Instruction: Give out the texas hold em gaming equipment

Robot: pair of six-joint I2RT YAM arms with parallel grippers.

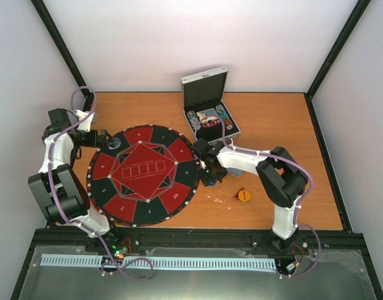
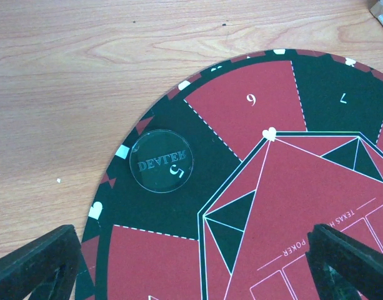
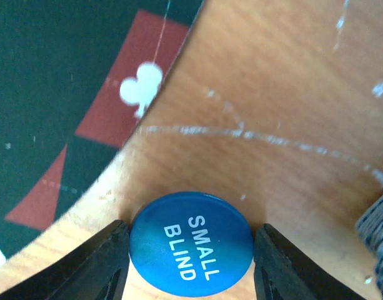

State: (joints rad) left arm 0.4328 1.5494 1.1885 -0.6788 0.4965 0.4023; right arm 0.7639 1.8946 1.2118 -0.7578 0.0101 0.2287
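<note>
Right gripper (image 3: pixel 190 249) was clenched on the rim of the blue SMALL BLIND disc (image 3: pixel 190 240), just right of the mat (image 1: pixel 144 172). Left gripper (image 2: pixel 191 269) hung wide open over the clear dealer disc (image 2: pixel 161 160), which lay on the mat's left. Sound practice: carry the blue disc level, set it flat inside a seat segment, then let go.

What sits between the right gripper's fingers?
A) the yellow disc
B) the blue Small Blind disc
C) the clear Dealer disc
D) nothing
B: the right wrist view shows the blue Small Blind disc touched on both sides by the right gripper.
</note>
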